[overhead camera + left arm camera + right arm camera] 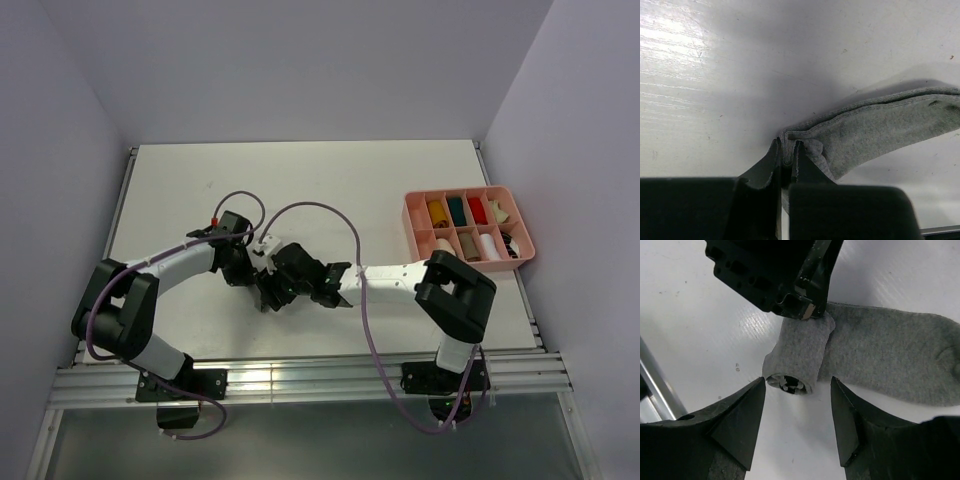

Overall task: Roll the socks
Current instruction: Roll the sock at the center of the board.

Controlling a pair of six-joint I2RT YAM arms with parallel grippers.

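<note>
A grey sock [890, 352] lies flat on the white table, with one end wound into a short roll [800, 352]. My left gripper [787, 150] is shut on the rolled end of the grey sock [880, 127]; it also shows from above in the right wrist view [775, 270]. My right gripper [797, 381] is open, its fingers [742, 422] on either side of the roll's open end without touching it. In the top view both grippers, left [265, 290] and right [295, 270], meet at the table's middle and hide the sock.
A pink compartment tray [520, 232] stands at the right edge, holding small rolled bundles, among them a mustard one [437, 212], a dark teal one [457, 209] and a red one [477, 209]. A metal rail [300, 375] runs along the near edge.
</note>
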